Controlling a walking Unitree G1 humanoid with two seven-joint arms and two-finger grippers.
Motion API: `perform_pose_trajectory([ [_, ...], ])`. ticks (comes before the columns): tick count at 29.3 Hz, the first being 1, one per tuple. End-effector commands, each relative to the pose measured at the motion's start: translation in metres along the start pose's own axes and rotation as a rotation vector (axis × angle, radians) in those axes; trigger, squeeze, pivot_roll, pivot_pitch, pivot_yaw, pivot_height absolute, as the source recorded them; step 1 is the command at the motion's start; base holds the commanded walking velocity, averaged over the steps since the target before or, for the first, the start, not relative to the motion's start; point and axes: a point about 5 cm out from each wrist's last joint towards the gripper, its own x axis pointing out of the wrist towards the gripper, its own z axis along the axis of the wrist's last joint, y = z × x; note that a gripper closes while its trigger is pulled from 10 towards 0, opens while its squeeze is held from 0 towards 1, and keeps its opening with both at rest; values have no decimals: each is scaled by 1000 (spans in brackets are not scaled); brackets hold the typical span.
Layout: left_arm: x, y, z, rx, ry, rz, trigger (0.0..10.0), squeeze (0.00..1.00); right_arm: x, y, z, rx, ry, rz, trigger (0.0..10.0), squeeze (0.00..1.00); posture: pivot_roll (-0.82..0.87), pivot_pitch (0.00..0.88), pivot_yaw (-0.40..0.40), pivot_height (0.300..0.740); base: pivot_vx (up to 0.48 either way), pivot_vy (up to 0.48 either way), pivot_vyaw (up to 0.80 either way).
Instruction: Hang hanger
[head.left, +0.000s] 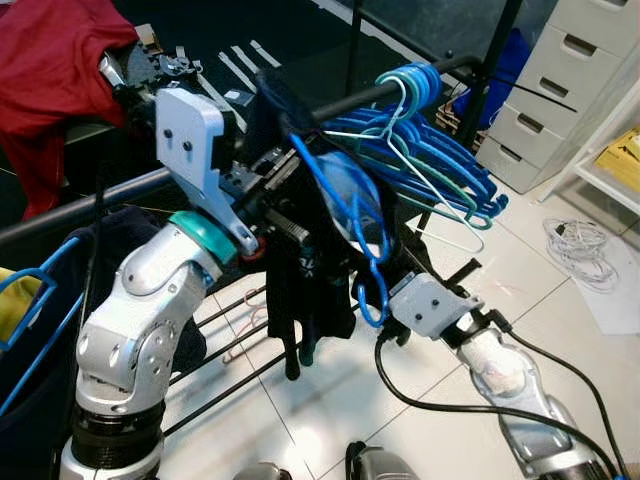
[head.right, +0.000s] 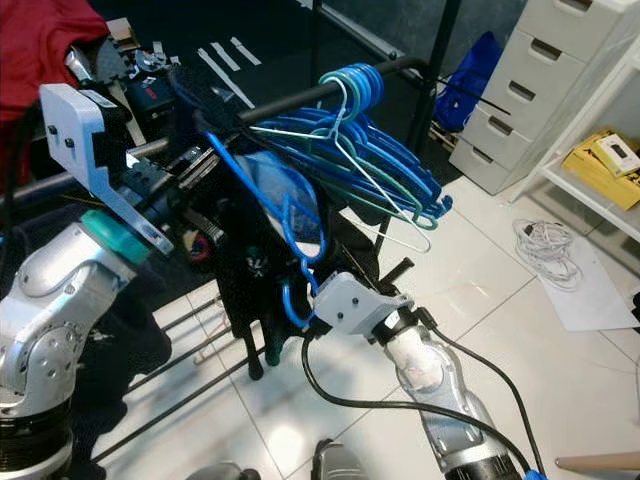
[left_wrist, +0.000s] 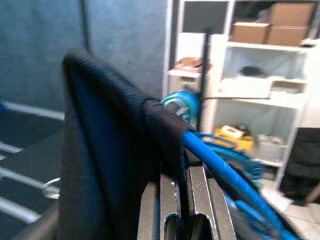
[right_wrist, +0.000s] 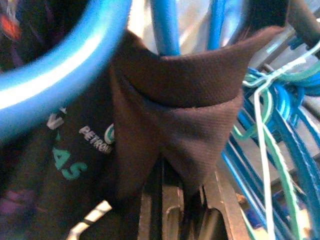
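Note:
A blue hanger (head.left: 345, 195) carrying a black garment (head.left: 310, 290) is held between both arms, just in front of the black rack rail (head.left: 350, 100). My left gripper (left_wrist: 182, 172) is at the hanger's upper end and is shut on the black fabric and the blue bar. At the lower end my right gripper (right_wrist: 187, 185) is shut on a fold of the same garment, beside a blue loop of the hanger (head.left: 372, 305). The garment (right_wrist: 75, 165) shows teal lettering. A bunch of blue and teal hangers (head.left: 440, 160) hangs on the rail to the right.
A red cloth (head.left: 50, 70) is lying beyond the rack at the far left. White drawers (head.left: 570, 90) stand at the back right, with a coiled white cable (head.left: 580, 245) on the tiled floor. Low rack bars (head.left: 230, 380) cross beneath the garment.

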Motion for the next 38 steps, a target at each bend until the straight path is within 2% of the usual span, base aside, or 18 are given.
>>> perform_pose_trajectory([
  [1,-1,-1,-25,-7,120,3,10000,0,2,4,24,128,-93,77,0,0,-92,64,60,740,0,0,0],
  [2,-1,-1,-25,-7,120,3,10000,0,2,4,24,128,-93,77,0,0,-92,64,60,740,0,0,0],
  [3,-3,3,-33,23,150,29,10000,0,-3,10,31,226,-95,177,0,0,-92,64,58,740,0,0,0],
  [4,-3,3,-33,23,150,29,10000,0,-3,10,31,226,-95,177,0,0,-92,64,58,740,0,0,0],
  [6,-11,8,-46,94,199,22,10000,0,-16,19,33,350,-56,330,0,0,-91,63,55,740,0,0,0],
  [13,-20,10,-49,107,205,-22,10000,55,-27,21,29,375,-11,392,0,0,-89,62,53,740,0,0,0],
  [14,-22,11,-46,95,191,-38,10000,933,-31,18,31,377,-5,402,0,0,-88,61,53,740,0,0,0],
  [16,-24,13,-40,67,168,-50,10000,1000,-33,10,34,360,-11,404,0,0,-93,58,54,740,0,0,0],
  [20,-24,14,-33,9,132,-71,10000,965,-33,0,41,338,-25,394,0,0,-96,56,57,740,0,0,0],
  [21,-26,14,-25,-67,101,-118,10000,0,-33,-7,46,316,-37,395,0,0,-97,54,56,740,0,0,0],
  [25,-34,9,-19,-126,82,-255,10000,0,-37,-4,52,334,-21,478,0,0,-93,49,53,740,0,0,0],
  [28,-34,9,-19,-126,82,-255,10000,0,-37,-4,52,334,-21,478,0,0,-93,49,53,740,0,0,0],
  [29,-40,7,-21,-107,98,-294,10000,0,-47,6,55,364,11,576,0,0,-95,53,56,740,0,0,0],
  [31,-40,7,-21,-107,98,-294,10000,0,-47,6,55,364,11,576,0,0,-95,53,56,740,0,0,0],
  [32,-37,10,-25,-74,108,-242,10000,0,-57,15,57,392,41,658,0,0,-101,56,58,740,0,0,0],
  [35,-31,14,-28,-40,113,-167,10000,0,-65,20,60,413,64,716,0,0,-106,58,60,740,0,0,0],
  [36,-25,18,-30,-13,112,-108,8235,0,-69,22,63,424,76,750,0,0,-109,61,62,740,0,0,0],
  [38,-25,18,-30,-13,112,-108,8235,0,-69,22,63,424,76,750,0,0,-109,61,62,740,0,0,0],
])
